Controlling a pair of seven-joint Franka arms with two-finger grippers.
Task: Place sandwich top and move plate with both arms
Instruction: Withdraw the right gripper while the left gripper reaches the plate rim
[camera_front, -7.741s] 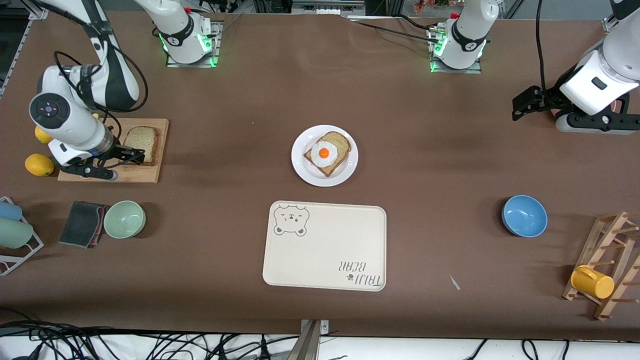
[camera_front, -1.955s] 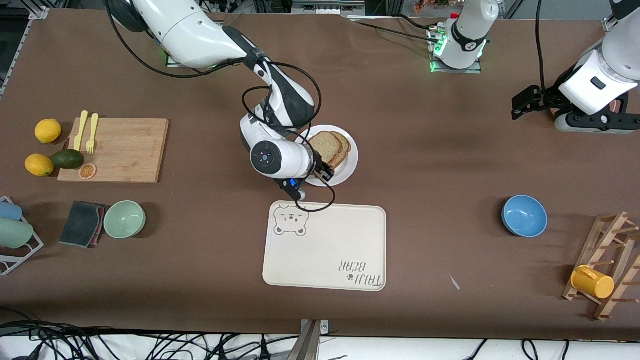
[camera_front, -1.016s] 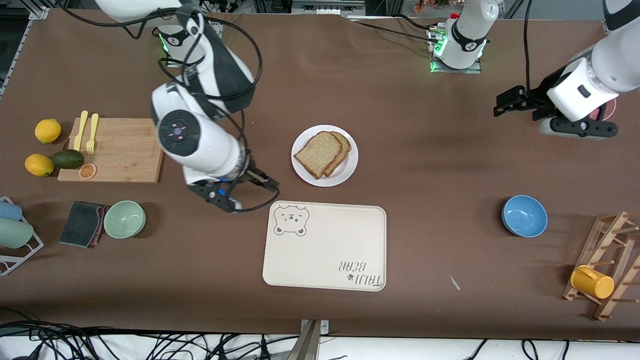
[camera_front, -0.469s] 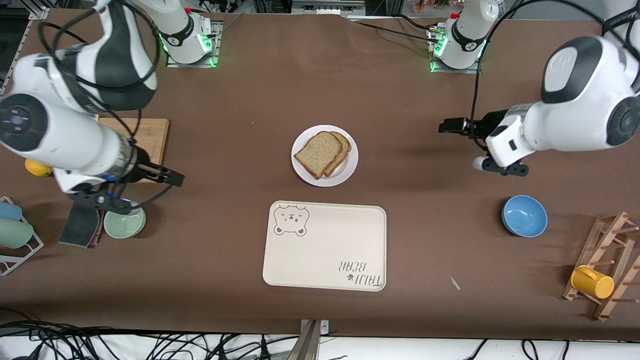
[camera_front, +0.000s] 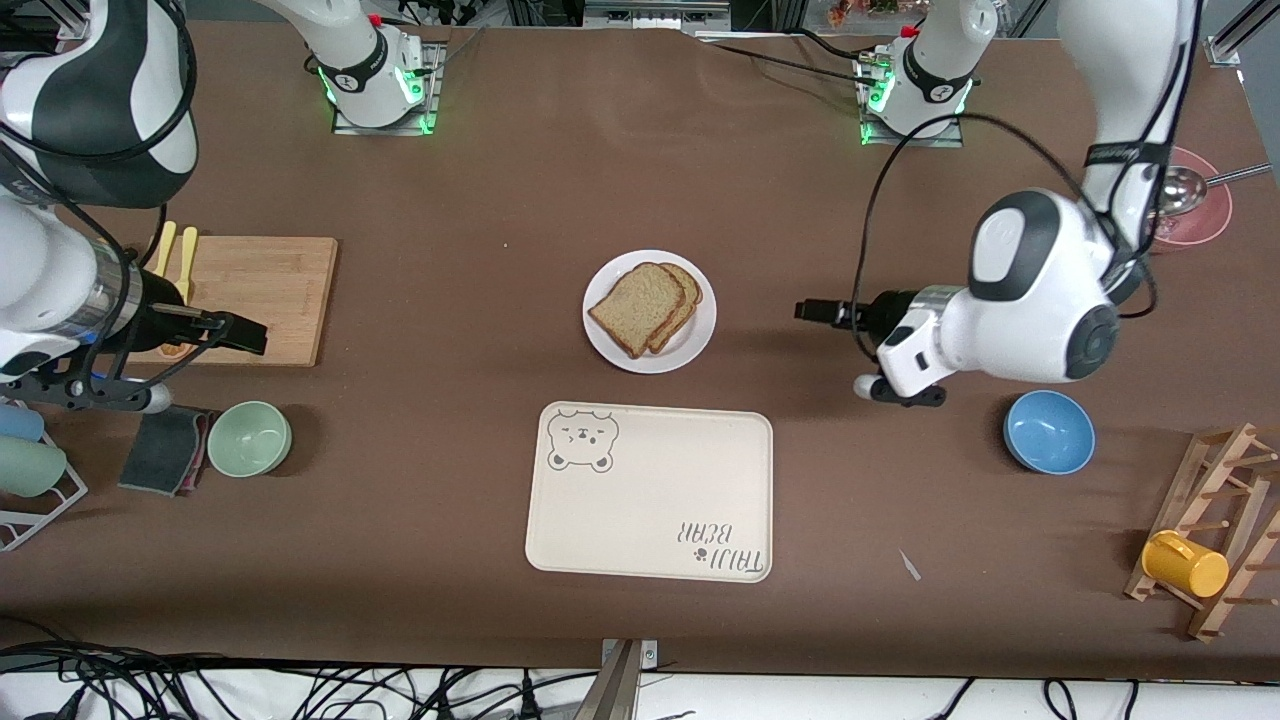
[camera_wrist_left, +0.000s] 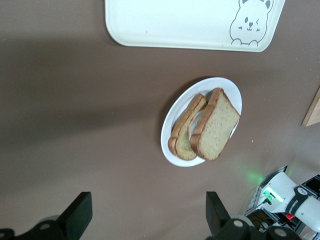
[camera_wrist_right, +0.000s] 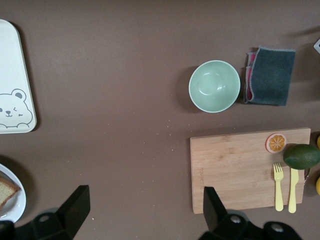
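Observation:
The sandwich top (camera_front: 638, 308), a plain brown slice, lies on a second slice (camera_front: 688, 288) on the round white plate (camera_front: 692, 350) at the table's middle. Both also show in the left wrist view: the top slice (camera_wrist_left: 216, 125) and the plate (camera_wrist_left: 202, 86). My left gripper (camera_front: 815, 310) is open and empty, over bare table beside the plate, toward the left arm's end. My right gripper (camera_front: 240, 335) is open and empty over the edge of the wooden cutting board (camera_front: 265, 300). Both grippers also show in their own wrist views, the left (camera_wrist_left: 147, 217) and the right (camera_wrist_right: 145, 210).
The cream bear tray (camera_front: 650, 492) lies nearer the camera than the plate. A green bowl (camera_front: 249, 438) and a dark cloth (camera_front: 165, 447) sit by the board. A blue bowl (camera_front: 1048, 431) and a wooden rack with a yellow mug (camera_front: 1185, 563) are at the left arm's end.
The right arm carried the plain slice from the board onto the egg slice, let go and drew back to the board. The left arm has moved in toward the plate.

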